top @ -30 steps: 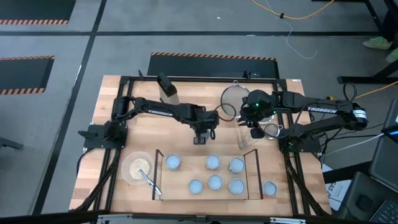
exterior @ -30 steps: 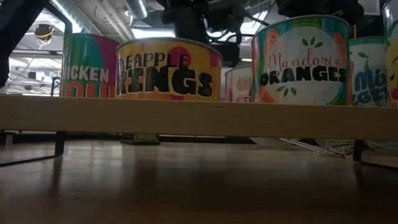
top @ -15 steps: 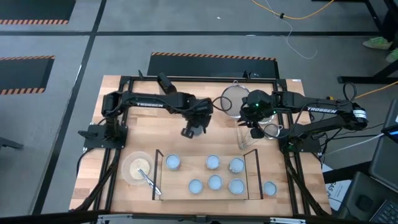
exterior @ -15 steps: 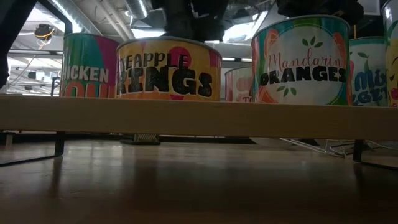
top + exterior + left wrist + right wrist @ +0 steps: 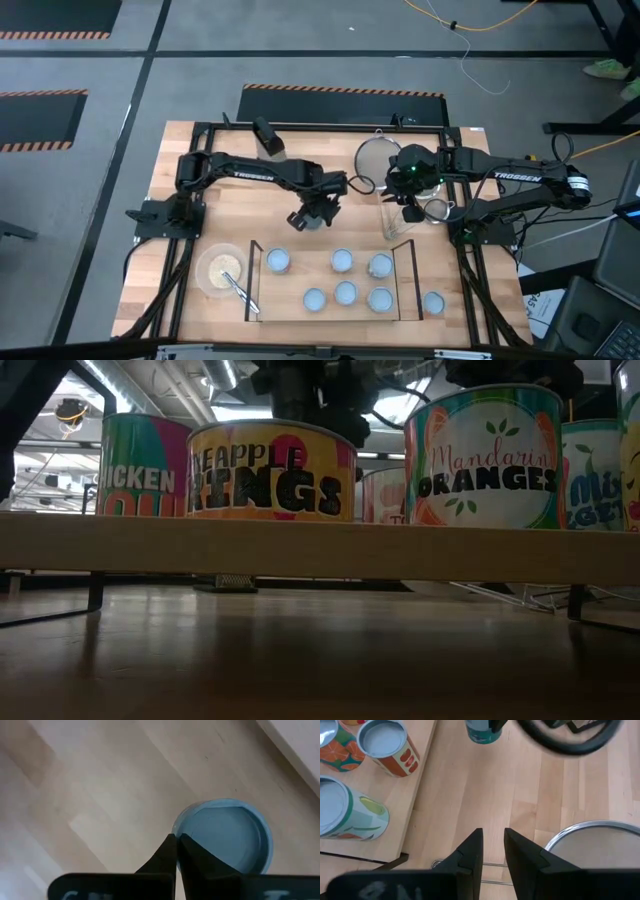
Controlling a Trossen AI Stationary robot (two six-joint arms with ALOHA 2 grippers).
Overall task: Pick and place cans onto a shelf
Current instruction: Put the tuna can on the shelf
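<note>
High view: shows the left gripper (image 5: 310,216) near the table's middle, swung out toward 10 o'clock half a second ago and now back toward 5 o'clock, short of where it hung a second ago. Reads as lining up on a pick, not carrying. Finds the jaws pressed together and holding nothing, so must part them before any grasp.

Places one loose can (image 5: 225,836) on bare tabletop straight under that gripper, at 12 o'clock of the shelf (image 5: 300,277). Puts the closed fingertips (image 5: 175,841) over the can's rim, its round top lying ahead of them, none of it between them. Cannot tell whether tips touch the lid.

Counts six cans already on the shelf at the table's 6 o'clock edge, one more on the table beyond its 3 o'clock end.

Leaves the right gripper (image 5: 493,840) waiting at 3 o'clock of the left one, jaws slightly apart, empty.
</note>
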